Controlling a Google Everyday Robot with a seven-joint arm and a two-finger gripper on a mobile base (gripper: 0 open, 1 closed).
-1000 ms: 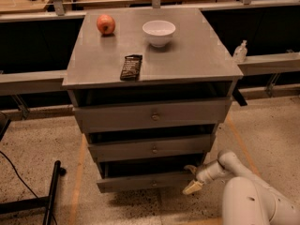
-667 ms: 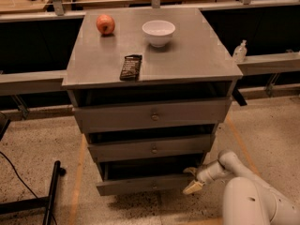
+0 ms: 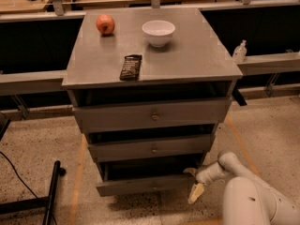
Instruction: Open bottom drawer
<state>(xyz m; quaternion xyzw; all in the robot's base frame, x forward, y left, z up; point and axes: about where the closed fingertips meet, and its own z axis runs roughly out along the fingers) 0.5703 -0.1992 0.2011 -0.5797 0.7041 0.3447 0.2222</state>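
A speckled stone floor [image 3: 37, 139] lies around a grey cabinet whose surface [image 3: 197, 55] carries a red apple [image 3: 105, 24] at the back left, a white bowl [image 3: 158, 32] beside it toward the middle, and a dark snack packet [image 3: 131, 67] near the front edge. Since a second ago almost nothing has changed: the three items lie where they were, and the bottom drawer [image 3: 140, 185] stands out by about the same amount as before, drawn forward of the middle drawer [image 3: 150, 149] and the top drawer [image 3: 150, 115] with a dark gap above its front. The claw [image 3: 193, 183], on the white arm [image 3: 248, 196] reaching in from the lower right, sits at the right end of that lowest front much as it did. It is released, its fingers [image 3: 197, 192] spread apart; whether they touch the front cannot be told. The print on the packet and the label of the small bottle [image 3: 239, 51] on the right-hand ledge cannot be read.
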